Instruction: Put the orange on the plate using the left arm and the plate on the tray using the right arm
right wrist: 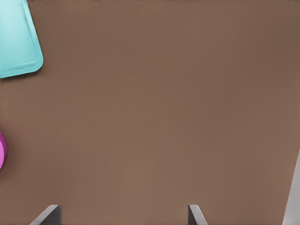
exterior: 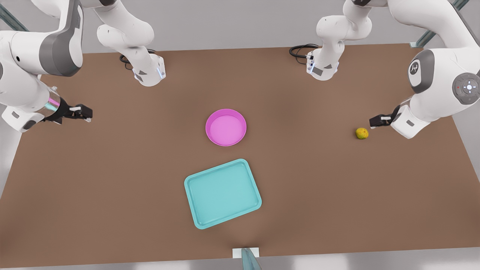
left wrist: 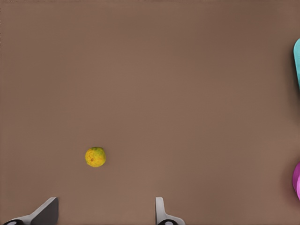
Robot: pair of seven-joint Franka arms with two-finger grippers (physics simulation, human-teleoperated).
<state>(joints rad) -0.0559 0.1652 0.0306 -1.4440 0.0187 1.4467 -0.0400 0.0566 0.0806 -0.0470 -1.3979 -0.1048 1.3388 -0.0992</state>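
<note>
The orange [exterior: 362,133] lies on the brown table near the front view's right edge, far from the plate. Just beside and above it hovers my left gripper [exterior: 376,121], open; in the left wrist view the orange [left wrist: 95,157] sits a little ahead of the open gripper [left wrist: 105,208]. The empty magenta plate [exterior: 226,127] rests at the table's middle, with the turquoise tray [exterior: 222,193] just in front of it, turned at an angle. My right gripper [exterior: 83,112] waits open at the front view's left. Its wrist view catches the tray's corner [right wrist: 16,42] and the plate's edge [right wrist: 2,150].
Both arm bases [exterior: 148,71] [exterior: 322,65] with black cables stand at the table's back edge. A small white mount [exterior: 246,255] sits at the front edge's middle. Wide bare brown table [exterior: 112,168] lies between the grippers and the plate.
</note>
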